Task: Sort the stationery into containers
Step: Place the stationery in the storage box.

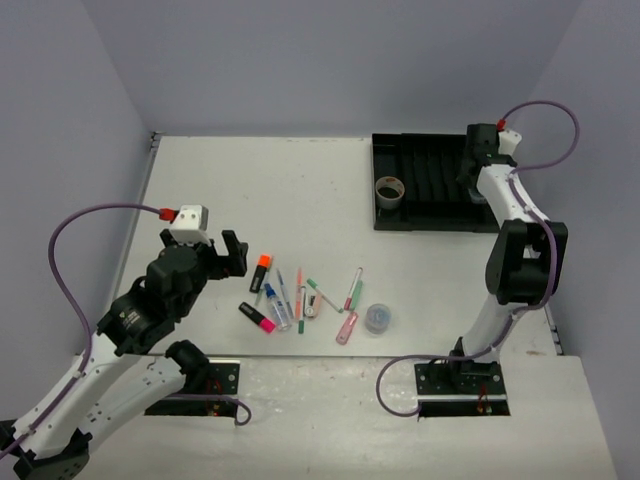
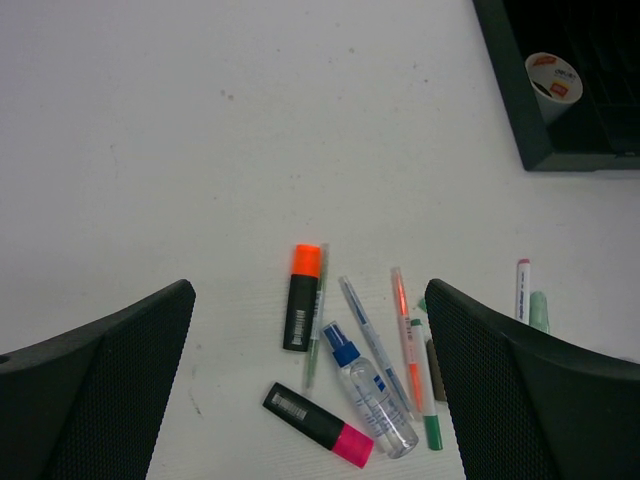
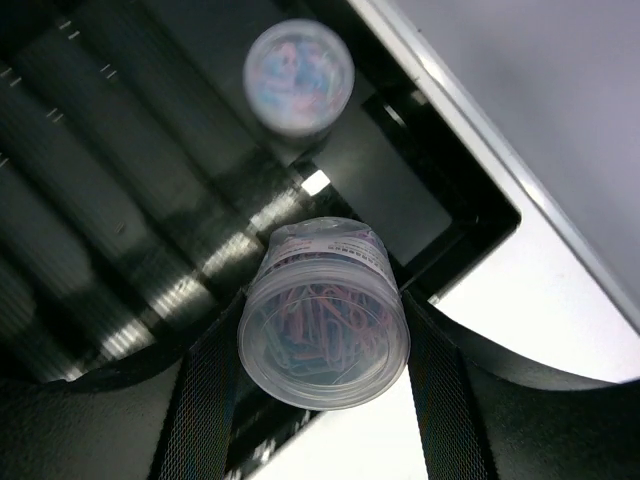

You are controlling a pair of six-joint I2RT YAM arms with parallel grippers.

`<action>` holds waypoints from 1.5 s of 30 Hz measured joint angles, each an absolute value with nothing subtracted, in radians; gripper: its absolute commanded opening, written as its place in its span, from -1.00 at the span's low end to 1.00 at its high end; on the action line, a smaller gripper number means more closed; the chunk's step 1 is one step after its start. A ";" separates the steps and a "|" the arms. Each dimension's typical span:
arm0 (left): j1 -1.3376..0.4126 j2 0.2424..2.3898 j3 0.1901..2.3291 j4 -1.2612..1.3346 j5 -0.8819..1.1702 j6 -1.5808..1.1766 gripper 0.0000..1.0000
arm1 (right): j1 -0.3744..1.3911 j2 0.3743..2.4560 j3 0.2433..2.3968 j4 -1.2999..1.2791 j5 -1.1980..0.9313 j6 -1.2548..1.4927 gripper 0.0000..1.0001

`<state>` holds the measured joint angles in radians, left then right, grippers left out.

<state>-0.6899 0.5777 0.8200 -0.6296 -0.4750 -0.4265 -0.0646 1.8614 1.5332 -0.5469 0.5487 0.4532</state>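
— What do we enter for the tray (image 1: 425,226)?
— One black tray, split into narrow parallel compartments, on the desk (image 1: 250,180). A grey-brown tape roll (image 1: 389,189) stands in its leftmost section. One bluish-lidded tub (image 3: 298,78) sits inside the tray, blurred in the right wrist view.

— And the right jaws?
— They hang over the tray's right end, clamped on a second tub (image 3: 323,320). It is clear-walled and full of small coloured bits.

— Loose stock?
— It lies on the desk well apart from the tray, to its near left. We count an orange highlighter (image 1: 261,271), a pink highlighter (image 1: 258,317), a small clear bottle (image 2: 368,400) with a blue cap, and several thin pens (image 1: 300,295) lying at mixed angles. A third tub (image 1: 378,319) is in this lot too, but a thin pen is the piece nearest the tray.

— The left jaws?
— They are farther left of the tray than the whole pile. They stand wide apart and hold nothing, above the desk near the highlighters.
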 measured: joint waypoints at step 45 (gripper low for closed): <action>-0.722 0.556 0.820 -0.630 -0.476 -0.427 1.00 | -0.209 2.141 1.764 -0.639 0.460 0.399 0.49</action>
